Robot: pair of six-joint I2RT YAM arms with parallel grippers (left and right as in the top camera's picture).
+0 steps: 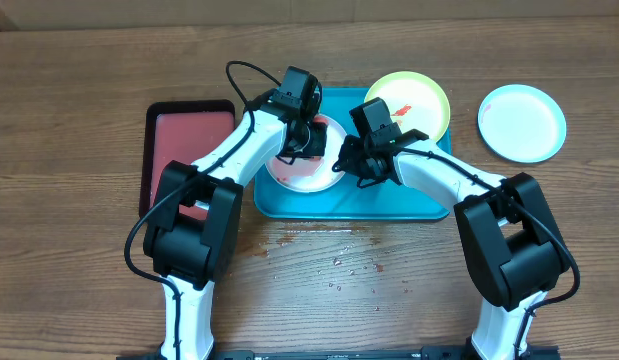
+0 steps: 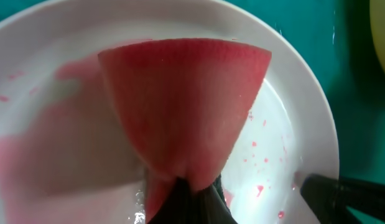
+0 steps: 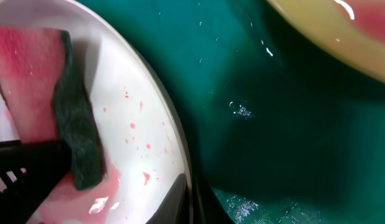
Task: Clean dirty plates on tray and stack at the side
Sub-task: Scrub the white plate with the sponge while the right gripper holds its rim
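Wood table (image 1: 69,280): carries everything; two trays sit side by side on the far half, and both arms reach in from the near edge.
Tray (image 1: 319,203): teal, mid-table, serving as the wash station; it holds two of the three plates, and its floor looks wet in the right wrist view.
Red tray (image 1: 179,140): black-rimmed, just left of the teal one, partly under the left arm; its use here is unclear.
Blue plate (image 1: 522,122): alone on the table to the right, off the tray; it looks clean, so it likely starts the side stack.
Green plate (image 1: 419,100): at the tray's far right corner, overhanging the rim; a red smear in its well suggests it awaits cleaning.
White plate (image 1: 301,180): on the tray's left half, between the two grippers; pink streaks and red specks cover its well, so this wash is judged part done.
Left gripper (image 1: 304,140): clamped on the sponge, pressing it onto the white plate to scrub.
Right gripper (image 1: 346,162): closed on the white plate's rim on the green plate's side, apparently pinning it against sliding.
Sponge (image 2: 186,106): stained red, with a green scouring pad (image 3: 77,137) on one face; it is bent against the plate.
Drops (image 1: 339,262): water and red flecks on the table just in front of the tray.
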